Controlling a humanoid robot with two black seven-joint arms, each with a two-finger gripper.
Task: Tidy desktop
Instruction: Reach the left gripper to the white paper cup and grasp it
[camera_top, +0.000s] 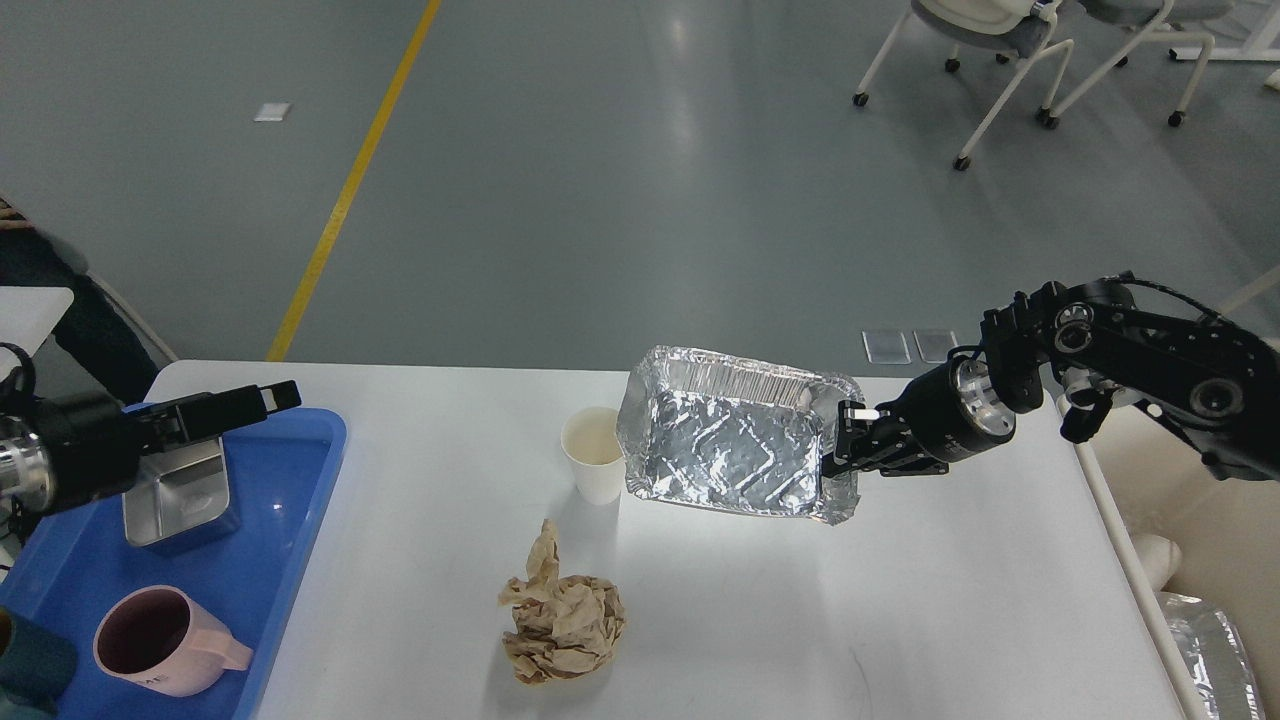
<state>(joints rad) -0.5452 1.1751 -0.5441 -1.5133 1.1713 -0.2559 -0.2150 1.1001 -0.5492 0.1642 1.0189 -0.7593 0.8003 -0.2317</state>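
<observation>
The white desktop (900, 600) holds a white paper cup (592, 455) and a crumpled ball of brown paper (563, 620). My right gripper (845, 440) is shut on the right rim of a silver foil tray (730, 450). It holds the tray tilted, a little above the desktop, with the tray's left edge right beside the cup. My left gripper (270, 398) points right over the back edge of the blue tray (300, 470). Its fingers show as one dark bar, so I cannot tell them apart.
The blue tray holds a square steel container (180, 490), a pink mug (160, 640) and a dark teal thing at the bottom-left corner. A cream bin (1200, 520) with foil inside (1210, 650) stands off the desktop's right edge. White chairs (1000, 60) stand on the far floor.
</observation>
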